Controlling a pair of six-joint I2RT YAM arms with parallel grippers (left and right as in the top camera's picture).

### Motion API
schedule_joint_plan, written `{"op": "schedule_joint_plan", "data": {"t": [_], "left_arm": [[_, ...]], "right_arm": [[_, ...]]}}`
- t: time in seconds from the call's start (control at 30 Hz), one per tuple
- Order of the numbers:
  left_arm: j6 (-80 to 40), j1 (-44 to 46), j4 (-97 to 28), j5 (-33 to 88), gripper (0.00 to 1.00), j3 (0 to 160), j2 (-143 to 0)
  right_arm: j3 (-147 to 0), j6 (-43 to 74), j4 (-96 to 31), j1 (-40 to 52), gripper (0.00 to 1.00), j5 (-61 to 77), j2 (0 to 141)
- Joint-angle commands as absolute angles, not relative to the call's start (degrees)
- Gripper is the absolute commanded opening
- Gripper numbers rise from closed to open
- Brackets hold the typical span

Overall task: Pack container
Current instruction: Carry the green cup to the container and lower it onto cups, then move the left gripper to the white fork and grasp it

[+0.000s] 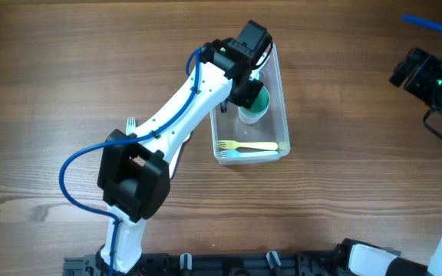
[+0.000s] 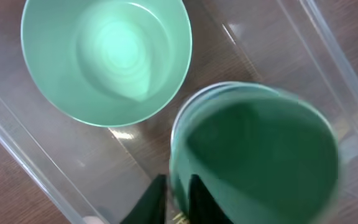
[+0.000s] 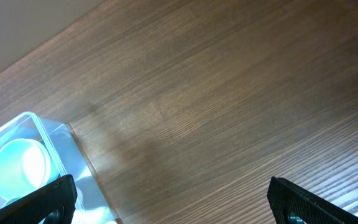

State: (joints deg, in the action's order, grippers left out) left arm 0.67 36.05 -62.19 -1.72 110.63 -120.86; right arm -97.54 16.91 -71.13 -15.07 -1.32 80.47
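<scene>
The clear rectangular container (image 1: pixel 285 115) lies at mid-table. It holds a yellow fork (image 1: pixel 255 146), a blue fork (image 1: pixel 232 153) and a pale green bowl (image 2: pixel 104 59). My left gripper (image 1: pixel 245 90) reaches into it, shut on the rim of a dark green cup (image 1: pixel 256 103). In the left wrist view the fingers (image 2: pixel 178 198) pinch the cup wall (image 2: pixel 260 155), with the bowl beside it. My right gripper (image 1: pixel 436 84) is open and empty at the far right, off the container. Its wrist view shows the container's corner (image 3: pixel 39 127) and a pale bowl (image 3: pixel 20 168) inside.
A white fork (image 1: pixel 131 123) lies on the wooden table left of the left arm, partly hidden by it. Bare wood (image 3: pixel 229 93) lies under the right gripper. A black rail (image 1: pixel 229 264) runs along the table's front edge.
</scene>
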Motion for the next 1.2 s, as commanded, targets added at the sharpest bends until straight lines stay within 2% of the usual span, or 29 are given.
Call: {"op": "schedule_joint_plan", "data": {"t": [0.0,0.13,0.17,0.2,0.23,0.27,0.37,0.43,0.53,0.67,0.73,0.8,0.9,1.0,1.1,1.17], "left_arm": [[1.3,34.5,-62.4,-2.9,0.30,110.8,-121.7],[0.8,33.2,-62.4,-2.9,0.34,110.9,-121.6],[0.2,33.1,-62.4,-2.9,0.38,111.0,-121.3],[-1.7,32.9,-62.7,-2.9,0.47,111.5,-120.5],[-3.8,32.6,-63.2,-2.9,0.66,112.3,-119.2],[-5.2,32.2,-63.9,-2.9,0.73,113.6,-117.5],[-6.5,31.5,-65.2,-2.9,0.78,116.1,-112.3],[-6.9,30.4,-65.4,-2.9,0.86,116.2,-107.5],[-8.1,26.9,-70.1,-2.9,0.81,116.2,-102.2],[-14.2,18.3,-84.6,-1.5,0.79,116.1,-102.3],[-13.6,15.4,-88.1,-1.3,0.72,114.1,-103.7],[-12.7,12.8,-86.2,-1.4,0.72,107.6,-104.0],[-12.9,9.3,-82.2,-1.1,0.77,99.9,-104.0],[-10.4,4.5,-76.9,0.8,0.76,90.5,-104.0],[-7.4,1.2,-68.5,1.9,0.73,80.8,-104.0],[-7.3,-0.1,-61.6,1.9,0.75,73.3,-104.0]], "right_arm": [[-97.0,18.0,-71.0,-15.1,1.00,-1.1,80.8],[-97.0,18.0,-71.0,-15.1,1.00,-1.1,80.8],[-97.0,18.0,-71.0,-15.1,1.00,-1.1,80.8],[-97.0,18.0,-70.9,-15.1,1.00,-1.1,80.8],[-97.0,18.0,-71.0,-15.1,1.00,-1.1,80.8],[-97.0,18.0,-71.0,-15.1,1.00,-1.1,80.8],[-97.0,18.1,-71.0,-15.1,1.00,-1.1,80.8],[-97.0,18.0,-71.0,-15.1,1.00,-1.1,80.8],[-97.0,18.0,-71.0,-15.1,1.00,-1.1,80.8],[-97.0,18.0,-71.0,-15.1,1.00,-1.1,80.8],[-97.0,18.0,-71.0,-15.1,1.00,-1.1,80.8],[-97.0,18.0,-71.0,-15.1,1.00,-1.1,80.8],[-97.0,18.1,-71.0,-15.1,1.00,-1.1,80.8],[-97.0,18.0,-70.9,-15.1,1.00,-1.1,80.8],[-97.0,18.0,-70.9,-15.1,1.00,-1.1,80.8],[-97.0,18.1,-70.9,-15.1,1.00,-1.1,80.8]]}}
